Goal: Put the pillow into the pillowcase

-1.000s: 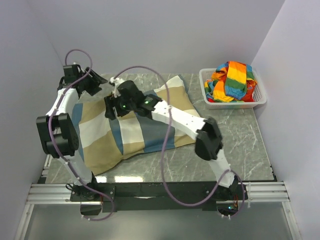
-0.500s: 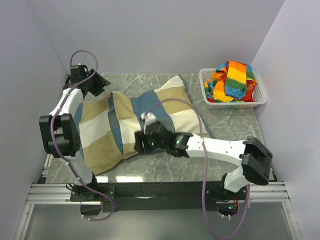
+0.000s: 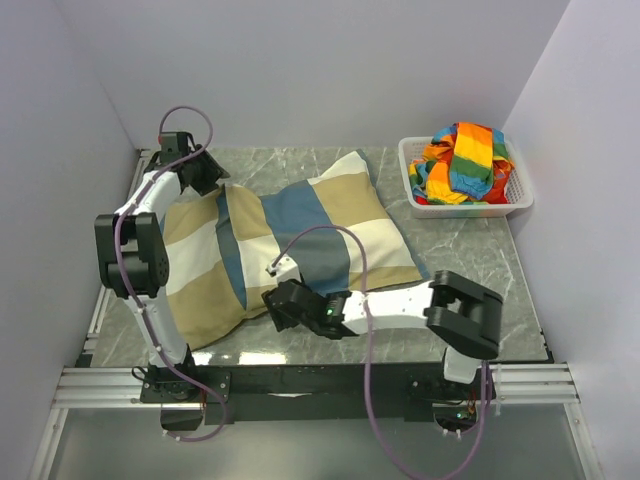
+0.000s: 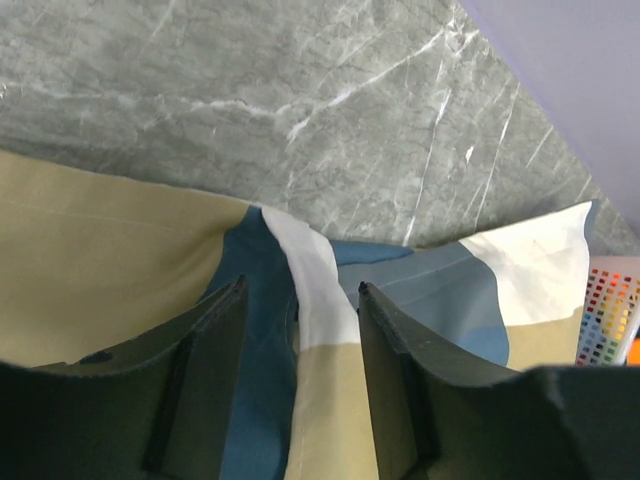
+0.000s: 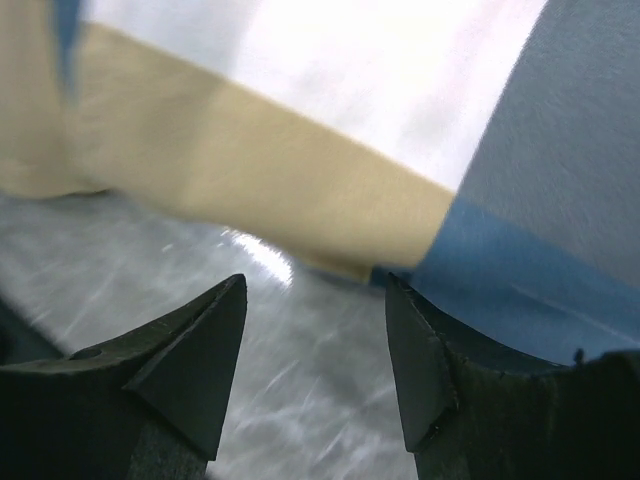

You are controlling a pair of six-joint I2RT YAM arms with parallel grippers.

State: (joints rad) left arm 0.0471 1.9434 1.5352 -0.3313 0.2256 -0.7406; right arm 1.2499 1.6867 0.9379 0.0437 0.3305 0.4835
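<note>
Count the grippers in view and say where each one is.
2. The left gripper is open over a raised fold at the far-left edge of the pillowcase. The right gripper is open at its near edge, just above the table.

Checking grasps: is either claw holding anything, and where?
Right claw: open, holds nothing. Left claw straddles a raised fold at the far edge of the blue, tan and off-white fabric pillowcase; a grip cannot be told.
</note>
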